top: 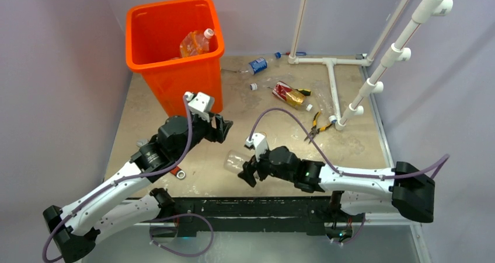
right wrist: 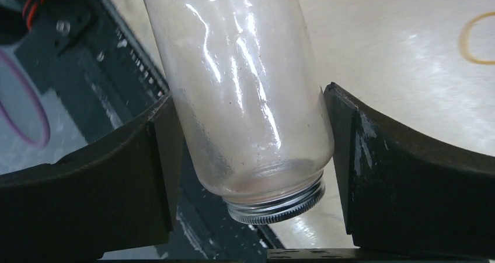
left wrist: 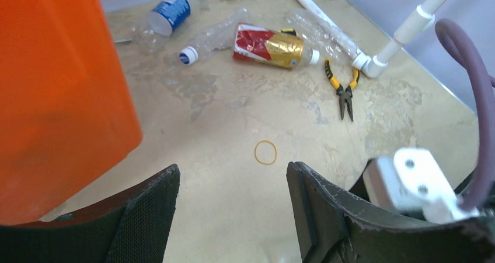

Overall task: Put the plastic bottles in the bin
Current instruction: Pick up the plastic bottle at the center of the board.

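The orange bin [top: 175,47] stands at the back left with an orange-tinted bottle [top: 197,42] inside it. My right gripper [top: 248,171] [right wrist: 250,97] is shut on a clear jar-shaped bottle [top: 234,161] [right wrist: 245,88] with a silver screw cap, at the table's near edge. My left gripper [top: 225,129] [left wrist: 233,172] hangs open and empty over bare table, just in front of the bin [left wrist: 52,88]. Farther back lie a blue-labelled bottle [top: 257,65] [left wrist: 170,9], a clear white-capped one [top: 261,87] [left wrist: 207,41] and a red-and-gold-labelled one [top: 290,94] [left wrist: 271,44].
Yellow-handled pliers [top: 317,126] [left wrist: 344,91] lie right of centre. A white pipe frame [top: 333,79] stands at the back right, with another clear bottle [left wrist: 321,30] beside it. A rubber band [left wrist: 265,152] lies ahead of my left fingers. A red-handled tool [top: 180,172] lies under my left arm.
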